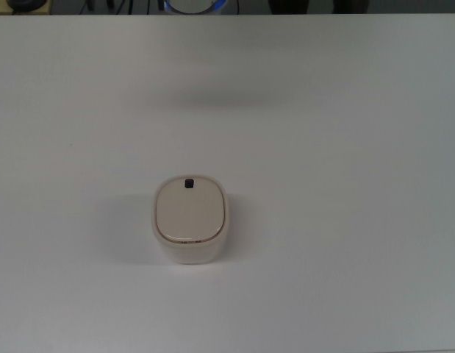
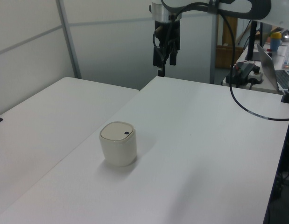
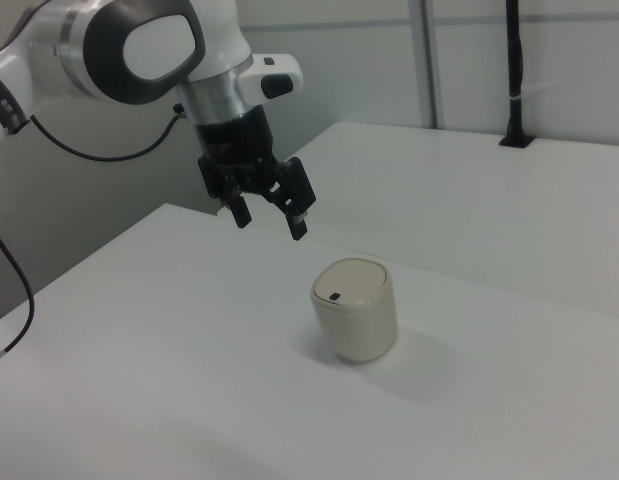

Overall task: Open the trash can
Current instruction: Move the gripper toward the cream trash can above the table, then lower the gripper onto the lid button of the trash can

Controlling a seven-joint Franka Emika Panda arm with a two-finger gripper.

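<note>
The trash can (image 1: 190,218) is a small cream bin with a flat tan lid, standing upright on the white table (image 1: 345,147). Its lid is down, with a tiny black button (image 1: 189,183) at the lid's far edge in the top view. The left view shows the trash can (image 2: 118,143) near the table's middle, and the right view shows the trash can (image 3: 355,310) too. My gripper (image 3: 271,220) hangs open and empty in the air, well above the table and apart from the bin. In the left view my gripper (image 2: 165,65) is high behind the bin. The top view does not show it.
A second white table (image 2: 51,116) adjoins on the left view's left. A laptop (image 2: 279,77), a power strip (image 2: 244,72) and a black cable (image 2: 247,105) lie at the left view's far right. A black post (image 3: 514,70) stands on the far table in the right view.
</note>
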